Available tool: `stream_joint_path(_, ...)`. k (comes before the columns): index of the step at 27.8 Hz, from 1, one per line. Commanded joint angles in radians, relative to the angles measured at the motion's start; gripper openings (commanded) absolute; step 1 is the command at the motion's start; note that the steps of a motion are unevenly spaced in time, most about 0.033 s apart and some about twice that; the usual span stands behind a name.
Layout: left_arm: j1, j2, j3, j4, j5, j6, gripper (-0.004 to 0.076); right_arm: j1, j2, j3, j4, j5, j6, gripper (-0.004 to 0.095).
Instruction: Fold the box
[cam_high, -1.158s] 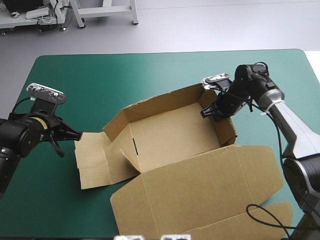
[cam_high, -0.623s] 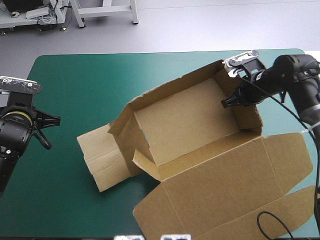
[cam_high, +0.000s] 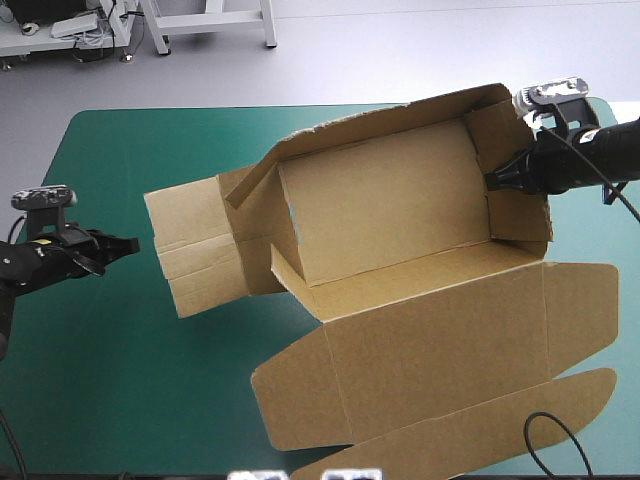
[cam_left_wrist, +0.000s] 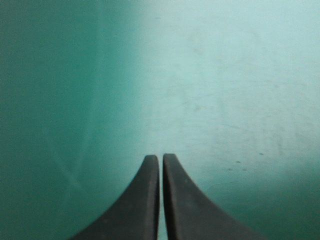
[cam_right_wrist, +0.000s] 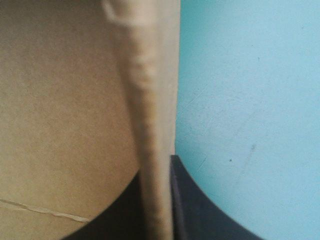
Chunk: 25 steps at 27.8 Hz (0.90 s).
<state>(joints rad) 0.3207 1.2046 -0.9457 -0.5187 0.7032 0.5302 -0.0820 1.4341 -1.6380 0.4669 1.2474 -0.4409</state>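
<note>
The brown box (cam_high: 390, 215) is held up by its right end over the table's middle and right as an open tray with raised walls, its big lid (cam_high: 440, 360) flat toward the near edge and a loose end flap (cam_high: 195, 250) flat on its left. My right gripper (cam_high: 497, 182) is shut on the box's right end wall; in the right wrist view that wall's edge (cam_right_wrist: 150, 150) runs up between the black fingers (cam_right_wrist: 187, 200). My left gripper (cam_high: 128, 244) is shut and empty over the teal-green cover, left of the end flap; the left wrist view shows its fingers (cam_left_wrist: 145, 200) together over bare cover.
The teal-green table (cam_high: 130, 370) shows bare cover at its left and near-left parts. The lid reaches close to the near and right edges. Beyond the far edge is grey floor.
The right gripper has pulled the box's right end wall toward the far right corner, lifting and tilting the box. The left arm drew back from the end flap toward the left edge.
</note>
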Motion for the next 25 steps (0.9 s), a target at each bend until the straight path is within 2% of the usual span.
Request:
stream_joint_path(1, 0.002, 0.039, -0.012, -0.318, -0.006, 0.276, 0.0015, -0.008, -0.037, -0.031, 0.059, 0.001, -0.004, -0.0018)
stream_joint_path(5, 0.002, 0.113, -0.012, -0.497, 0.068, 0.458, 0.0015, -0.008, -0.037, -0.031, 0.061, 0.001, -0.004, -0.0018)
stream_joint_path(11, 0.002, 0.205, -0.01, -0.622, 0.129, 0.501, 0.0015, -0.008, -0.037, -0.031, 0.09, 0.001, -0.004, -0.0018)
stream_joint_path(13, 0.002, 0.231, -0.01, -0.665, 0.189, 0.551, 0.0015, -0.008, -0.037, -0.031, 0.098, 0.001, -0.006, -0.0018)
stream_joint_path(17, 0.0, 0.279, -0.01, -0.849, 0.378, 0.718, 0.0015, -0.008, -0.037, -0.031, 0.117, 0.001, -0.01, -0.0018)
stream_joint_path(21, -0.049, 0.3, -0.01, -1.016, 0.537, 0.805, 0.0015, -0.008, -0.037, -0.031, 0.119, 0.001, -0.012, -0.0018)
stream_joint_path(25, -0.191, 0.3, -0.01, -0.958, 0.548, 0.833, 0.0015, -0.008, -0.037, -0.031, 0.119, 0.001, -0.012, -0.0018)
